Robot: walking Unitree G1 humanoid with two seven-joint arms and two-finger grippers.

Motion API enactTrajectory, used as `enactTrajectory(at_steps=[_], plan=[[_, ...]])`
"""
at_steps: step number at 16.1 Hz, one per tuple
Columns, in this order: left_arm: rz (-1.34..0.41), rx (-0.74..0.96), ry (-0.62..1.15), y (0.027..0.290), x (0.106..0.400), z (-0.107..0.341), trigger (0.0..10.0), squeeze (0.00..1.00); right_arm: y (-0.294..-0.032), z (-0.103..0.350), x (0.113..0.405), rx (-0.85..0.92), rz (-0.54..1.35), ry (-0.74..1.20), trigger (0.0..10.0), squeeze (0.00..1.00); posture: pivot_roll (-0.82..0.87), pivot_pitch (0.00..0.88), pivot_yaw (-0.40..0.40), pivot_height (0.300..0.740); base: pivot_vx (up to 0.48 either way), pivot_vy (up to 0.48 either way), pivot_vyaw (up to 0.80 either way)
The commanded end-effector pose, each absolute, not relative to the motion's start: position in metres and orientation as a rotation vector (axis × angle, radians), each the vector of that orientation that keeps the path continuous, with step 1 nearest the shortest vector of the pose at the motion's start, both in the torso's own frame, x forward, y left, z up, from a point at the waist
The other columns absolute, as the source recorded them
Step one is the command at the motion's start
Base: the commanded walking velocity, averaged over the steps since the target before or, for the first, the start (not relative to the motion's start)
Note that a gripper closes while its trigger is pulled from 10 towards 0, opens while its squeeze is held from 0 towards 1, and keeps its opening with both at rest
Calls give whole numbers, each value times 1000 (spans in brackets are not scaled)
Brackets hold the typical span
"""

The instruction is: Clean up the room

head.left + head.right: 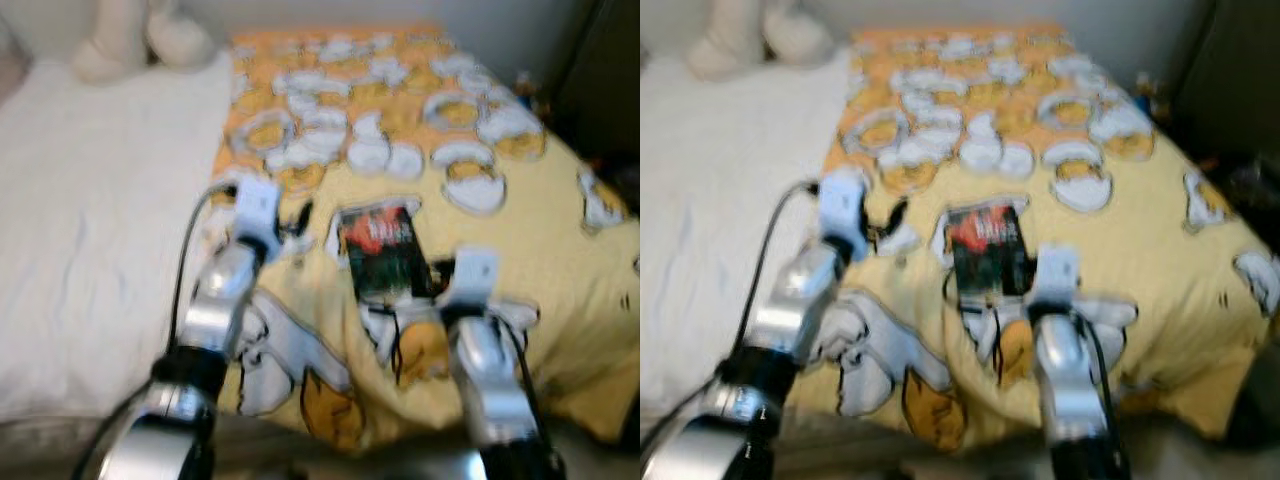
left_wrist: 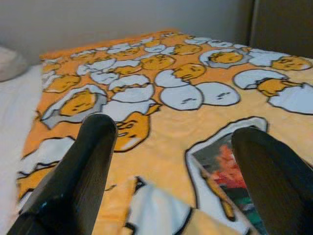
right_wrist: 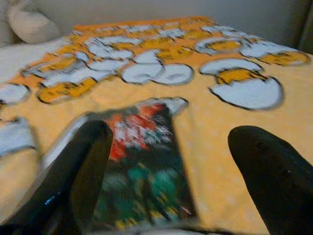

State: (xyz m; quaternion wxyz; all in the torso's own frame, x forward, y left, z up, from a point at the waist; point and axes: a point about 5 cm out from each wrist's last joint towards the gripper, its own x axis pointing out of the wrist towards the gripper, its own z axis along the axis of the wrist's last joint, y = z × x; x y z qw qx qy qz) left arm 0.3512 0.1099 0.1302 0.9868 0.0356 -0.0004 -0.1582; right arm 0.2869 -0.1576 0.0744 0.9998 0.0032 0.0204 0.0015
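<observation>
A dark book (image 1: 380, 250) lies flat on the yellow egg blanket (image 1: 540, 240) of the bed. The right end effector (image 3: 166, 161) hangs above and to the right of it, fingers spread wide, likely to grab it. The left end effector (image 2: 171, 161) waits beside, open too.

Two silver, rounded metal arms with black joint collars and pale blocky wrist housings; black cable looping along left arm (image 1: 215, 300); glossy black fingers (image 2: 83, 171).

Blurred book (image 3: 146, 166) on yellow blanket (image 3: 234, 122) between spread black fingers (image 3: 83, 166).
</observation>
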Motion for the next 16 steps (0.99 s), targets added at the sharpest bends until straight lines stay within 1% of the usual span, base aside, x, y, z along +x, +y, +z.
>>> enactTrajectory(at_steps=[1,3,6,9,10,11,12,13,14,16], plan=[[-338,79,-21,103,353,137,10000,0,-159,81,289,-2,-11,14,10000,0,-41,0,73,736,0,0,0],[-349,86,-23,100,353,137,10000,0,-160,81,292,-5,-26,9,10000,0,-40,0,75,736,0,0,0],[-350,86,-21,100,353,135,10000,0,-157,80,292,-5,-13,19,10000,0,-36,0,70,736,0,0,-775],[-322,82,-34,102,354,136,10000,0,-157,81,290,-7,-10,6,10000,0,-36,0,63,736,0,0,0],[-260,10,-41,107,355,137,10000,0,-157,86,290,-32,1,-30,10000,0,-39,0,57,736,0,0,0],[-191,-63,-53,116,353,136,10000,0,-162,100,287,-66,-23,-124,10000,0,-43,0,49,736,0,0,0],[-167,-65,-83,124,348,136,10000,0,-170,112,281,-100,-62,-211,10000,0,-46,0,41,736,0,0,0],[-193,-11,-97,127,341,135,10000,0,-174,115,273,-99,-92,-231,10000,0,-47,0,33,736,0,0,0],[-198,15,-69,131,336,128,10000,0,-176,108,266,-77,-119,-199,10000,0,-41,0,25,736,0,0,0],[-211,20,-15,126,334,117,10000,0,-181,92,262,-21,-173,-121,10000,0,-36,0,22,736,0,0,0]])
